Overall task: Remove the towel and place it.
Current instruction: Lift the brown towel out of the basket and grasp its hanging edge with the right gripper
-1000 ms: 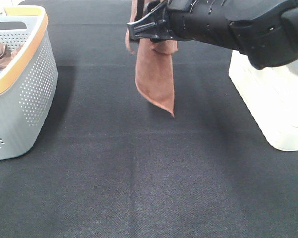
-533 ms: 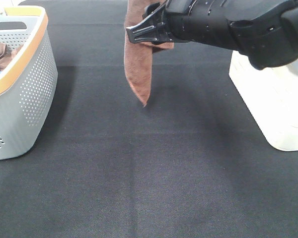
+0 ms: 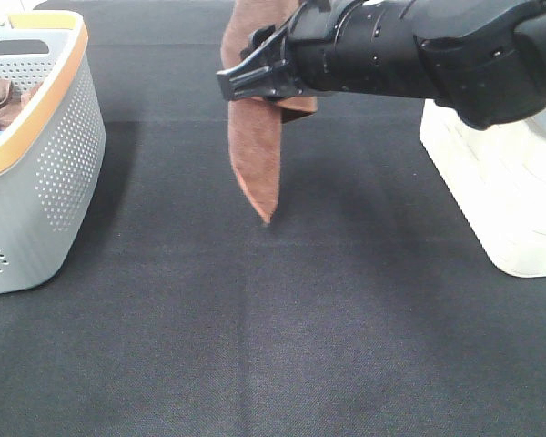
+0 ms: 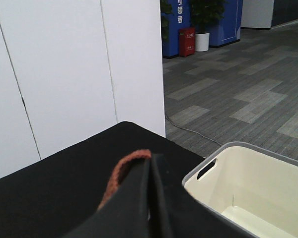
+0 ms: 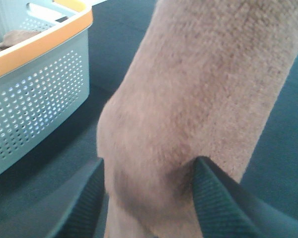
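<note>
Towel [image 3: 255,155], reddish-brown microfibre: hangs as a narrow drape over the black table [image 3: 255,346], lowest corner near the tabletop, between grey basket [image 3: 64,155] and white bin [image 3: 510,191]. Likely light, limp, grippy pile, unbreakable. Right gripper [image 5: 148,193]: jaws closed on the towel, mid-drape. Left gripper [image 4: 150,198]: clamped on the towel's top edge. Recommended hold: hem or corner.

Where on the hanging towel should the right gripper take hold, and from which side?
Grip the towel high on its hanging fold, below the hem that the left gripper pinches. Come level from the right of the high view, the right gripper straddling it: the fold hangs narrow and vertical, so it should fit between the jaws.
</note>
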